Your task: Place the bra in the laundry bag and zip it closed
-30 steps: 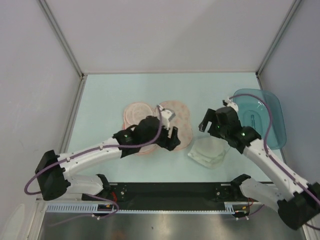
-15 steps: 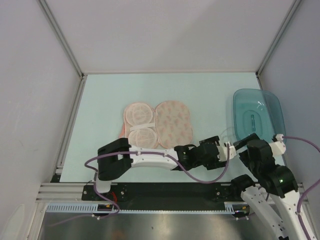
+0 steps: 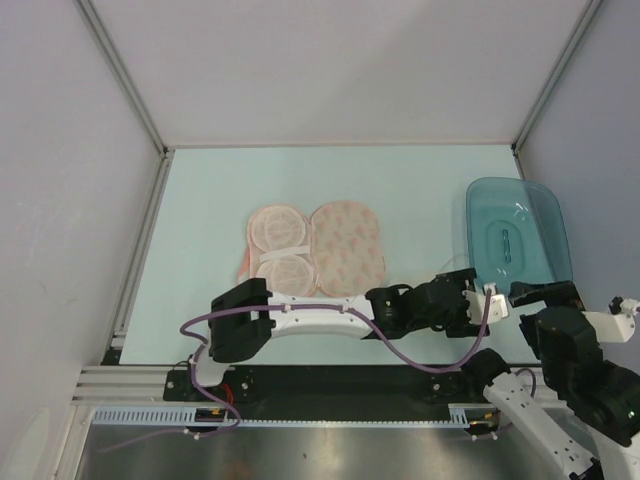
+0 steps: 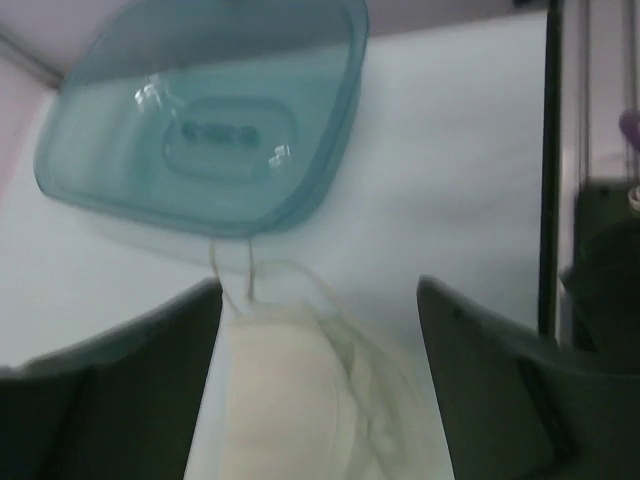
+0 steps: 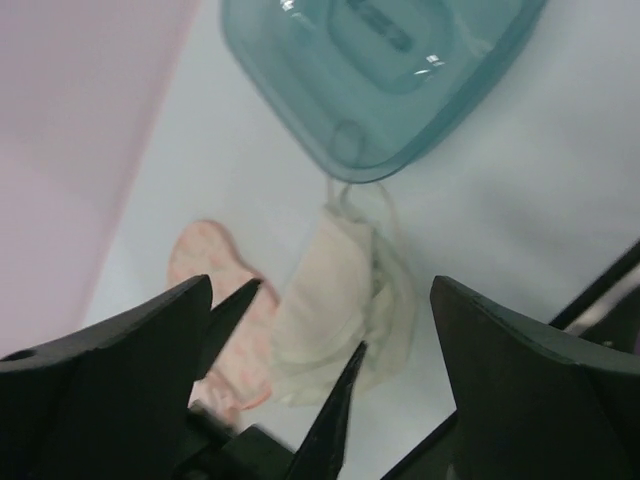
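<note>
Left gripper (image 4: 318, 290): fingers spread wide, bra lying on the table, nothing clamped; whether a finger touches the cloth I cannot tell.
Right gripper (image 5: 320, 285): 2 fingers apart, up above the table (image 3: 400, 190), holding nothing.
Bra (image 4: 290, 400): crumpled on the table just beside the teal tray (image 4: 200, 130) — thin strap loops reach the tray's near rim.
Laundry bag (image 3: 315, 250): lying open, 2 halves flat — apart from the bra, on the far side of it from the tray.
</note>
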